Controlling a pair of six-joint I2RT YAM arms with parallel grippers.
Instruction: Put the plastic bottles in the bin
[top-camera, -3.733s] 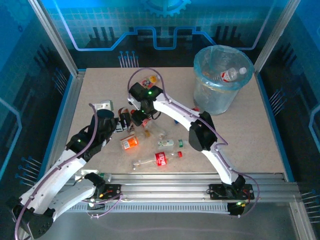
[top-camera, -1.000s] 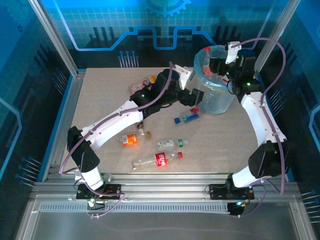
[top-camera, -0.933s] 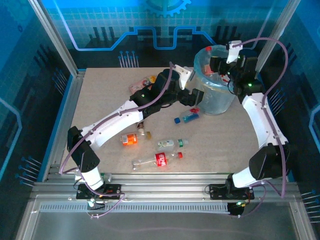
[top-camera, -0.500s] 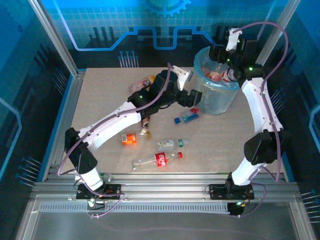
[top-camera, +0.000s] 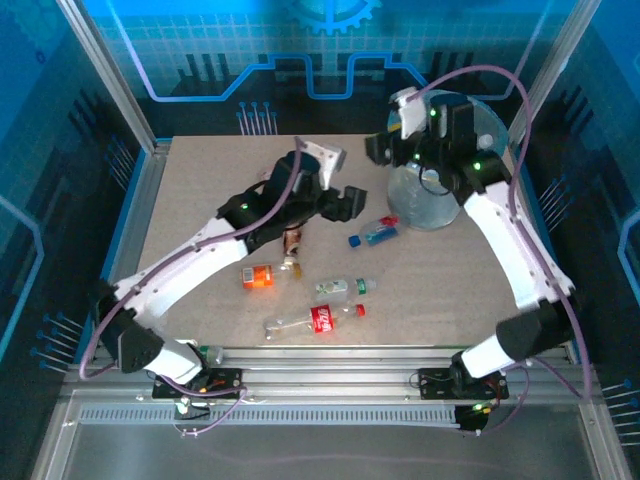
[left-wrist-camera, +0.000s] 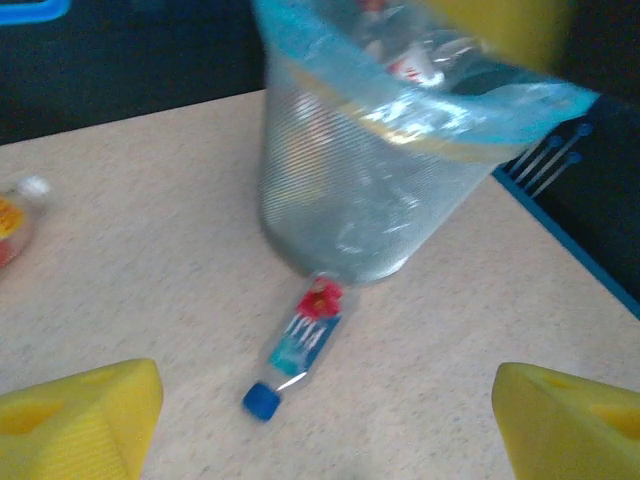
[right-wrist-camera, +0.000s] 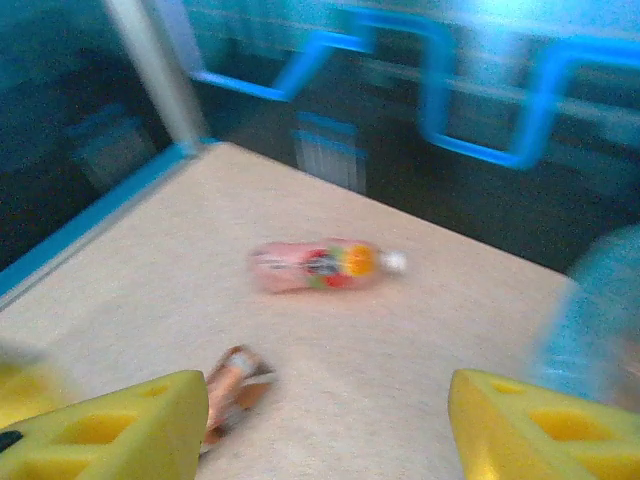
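Where the bin (top-camera: 432, 208) is found: upright at the far right of the table (top-camera: 190, 200), partly covered by the right arm in the top view; its bag-lined rim is seen close up from the left wrist.
Bottles inside the bin: at least one, red-and-white labelled (left-wrist-camera: 412, 66), is made out through the rim; the view is blurred.
Blue-capped bottle (left-wrist-camera: 300, 340): laid on its side, its base touching the foot of the bin.
Left gripper (top-camera: 348, 200): held above the table just left of the bin, fingers (left-wrist-camera: 85, 415) spread wide, nothing between them.
Right gripper (top-camera: 380, 150): held high beside the bin's left rim, fingers (right-wrist-camera: 115, 425) parted, nothing gripped.
Pink bottle (right-wrist-camera: 320, 265): lying at the far side of the table, white cap to the right.
Brown bottle (top-camera: 292, 242): lying near mid-table.
Orange bottle (top-camera: 260, 278), clear green-capped bottle (top-camera: 340, 288), red-labelled bottle (top-camera: 315, 320): scattered on the near half, apart from one another.
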